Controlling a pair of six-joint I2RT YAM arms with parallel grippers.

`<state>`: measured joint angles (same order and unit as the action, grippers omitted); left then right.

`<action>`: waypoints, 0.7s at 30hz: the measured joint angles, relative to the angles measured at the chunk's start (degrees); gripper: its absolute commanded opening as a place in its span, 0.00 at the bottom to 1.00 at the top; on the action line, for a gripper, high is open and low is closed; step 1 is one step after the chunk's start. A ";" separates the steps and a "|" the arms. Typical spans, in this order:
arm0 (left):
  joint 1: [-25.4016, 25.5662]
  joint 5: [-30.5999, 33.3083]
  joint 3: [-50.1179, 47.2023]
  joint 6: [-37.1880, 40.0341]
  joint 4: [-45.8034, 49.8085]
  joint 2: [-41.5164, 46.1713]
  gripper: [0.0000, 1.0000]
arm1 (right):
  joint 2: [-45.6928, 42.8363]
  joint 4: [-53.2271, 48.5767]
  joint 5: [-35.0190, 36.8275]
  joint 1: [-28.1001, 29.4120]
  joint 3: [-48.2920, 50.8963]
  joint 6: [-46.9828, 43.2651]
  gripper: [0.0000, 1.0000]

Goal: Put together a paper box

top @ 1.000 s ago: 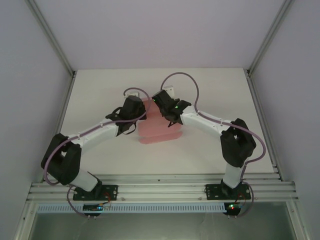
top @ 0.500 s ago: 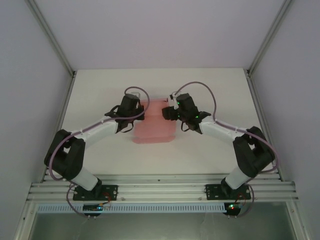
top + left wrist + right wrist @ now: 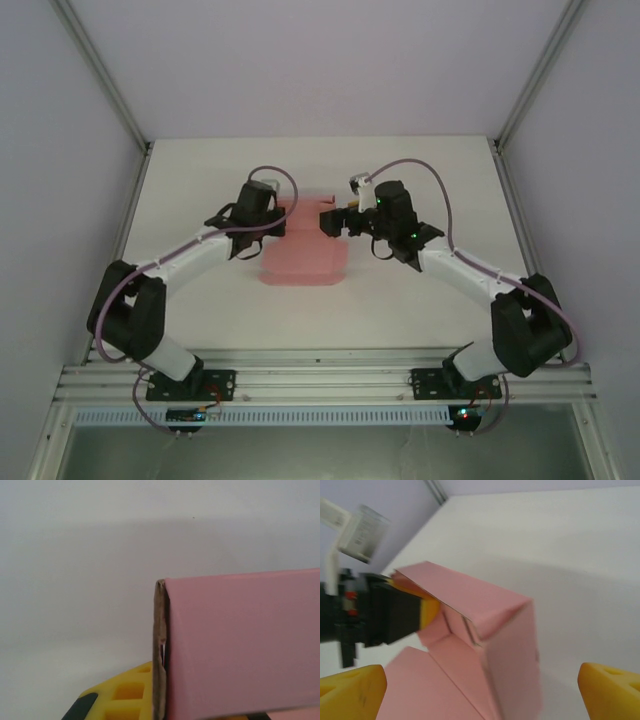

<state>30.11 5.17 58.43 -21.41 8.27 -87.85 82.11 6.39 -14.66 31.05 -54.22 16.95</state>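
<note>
One paper box [image 3: 305,258] lies with its long axis running away from the arm bases — far wall folded up. Your left gripper [image 3: 284,220] pinches that wall; your right gripper [image 3: 326,221] gapes, empty.

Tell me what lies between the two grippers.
The paper box: the left gripper is shut on its far wall, and the open right gripper faces its right side, as the top view shows.

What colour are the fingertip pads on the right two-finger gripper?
Yellow. The fingertips of the open right gripper show best in the right wrist view.
</note>
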 measured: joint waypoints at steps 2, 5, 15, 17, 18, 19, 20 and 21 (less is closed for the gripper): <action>0.00 0.00 0.02 0.00 0.57 0.24 0.00 | 0.00 -3.96 1.92 -0.07 -0.90 -1.40 0.89; 0.00 -0.04 0.02 -0.02 0.96 0.31 0.00 | 0.35 -8.28 3.06 -0.17 -1.92 -3.32 0.81; 0.00 -2.32 0.96 0.26 1.20 0.31 0.00 | 8.00 -11.08 1.73 -0.17 -7.48 -5.68 0.43; 0.00 -2.43 1.01 0.44 1.22 0.31 0.00 | 9.22 -11.43 1.79 -0.17 -8.68 -5.95 0.27; 0.00 -2.34 1.01 0.46 1.27 0.31 0.00 | 9.51 -11.56 2.01 -0.15 -8.98 -5.88 0.20; 0.00 -2.40 1.03 0.59 1.49 0.31 0.00 | 9.70 -11.58 2.99 -0.13 -9.07 -5.84 0.13; 0.02 -2.49 1.05 0.63 1.70 0.31 0.00 | 9.84 -11.65 4.11 -0.11 -9.09 -5.86 0.11; 0.20 -2.64 1.14 0.63 2.12 0.31 0.00 | 10.10 -11.89 5.51 0.00 -9.22 -5.79 0.08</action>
<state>30.30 2.52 59.57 -20.78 10.39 -87.55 92.20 -5.50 -9.15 31.05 -63.44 11.16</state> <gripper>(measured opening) 0.084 0.128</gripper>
